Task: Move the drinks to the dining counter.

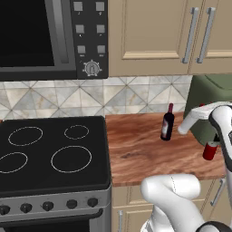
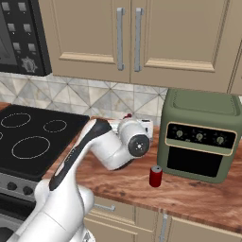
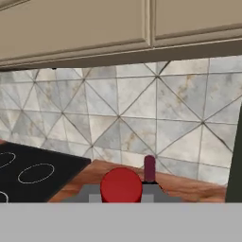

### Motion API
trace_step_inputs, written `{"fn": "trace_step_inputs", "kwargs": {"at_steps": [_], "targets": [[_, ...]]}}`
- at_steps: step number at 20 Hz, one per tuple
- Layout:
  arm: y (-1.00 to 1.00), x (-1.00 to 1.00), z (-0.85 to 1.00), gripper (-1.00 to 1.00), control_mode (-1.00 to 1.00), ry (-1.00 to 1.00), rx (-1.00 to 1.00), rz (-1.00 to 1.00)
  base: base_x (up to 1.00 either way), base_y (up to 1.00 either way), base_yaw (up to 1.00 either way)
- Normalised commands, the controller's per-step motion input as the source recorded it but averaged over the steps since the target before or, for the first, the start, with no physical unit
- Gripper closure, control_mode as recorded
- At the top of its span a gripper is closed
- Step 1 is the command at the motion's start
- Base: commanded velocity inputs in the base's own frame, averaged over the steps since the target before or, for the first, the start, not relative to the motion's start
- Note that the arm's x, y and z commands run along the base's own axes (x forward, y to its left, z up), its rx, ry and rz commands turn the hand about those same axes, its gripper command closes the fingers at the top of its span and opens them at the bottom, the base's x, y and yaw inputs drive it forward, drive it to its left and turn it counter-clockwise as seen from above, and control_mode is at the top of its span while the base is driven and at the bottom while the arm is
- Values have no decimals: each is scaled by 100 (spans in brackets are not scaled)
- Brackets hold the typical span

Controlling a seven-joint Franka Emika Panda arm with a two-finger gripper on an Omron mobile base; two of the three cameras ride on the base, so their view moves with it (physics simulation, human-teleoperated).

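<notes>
Red can (image 3: 121,182) standing free of the gripper (image 3: 121,194). Jaws narrow, clear of its sides.

**Location**
- Can: upright on the wood counter (image 2: 198,198), just in front of the air fryer (image 2: 201,134). In the left base view, found directly beneath the dark end of the arm.
- Bottle (image 1: 167,124): upright further back on the same counter, between stove (image 1: 50,154) and air fryer, near the backsplash (image 1: 136,97). In the hand view, neck visible just behind the gripper.

**Handling, can**
- Judged light, rigid, thin-walled and smooth, so probably slippery.
- Hold across the round body at mid-height, not at the rim.
- Squeeze moderately to avoid denting.
- Keep upright during transport.
- Lift straight up before swinging away, to clear air fryer and bottle.

**Handling, bottle**
- Judged heavier, tall, easily tipped and likely fragile.
- Take hold on the wide body below the shoulder, not on the thin neck.
- Approach from the side and avoid nudging the base.

**Destination**
- Set each drink down upright on the dining counter.
</notes>
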Motion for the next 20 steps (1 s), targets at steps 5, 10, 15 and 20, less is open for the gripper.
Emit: {"fn": "trace_step_inputs", "kwargs": {"at_steps": [5,10,15,20], "targets": [[37,-85,50,100,-100,-5,0,35,0,0,0],[35,-91,31,100,-100,-7,-3,31,0,0,0],[10,-15,6,100,-100,0,-3,4,0,0,0],[0,0,0,100,100,0,0,0,-2,0,0]]}}
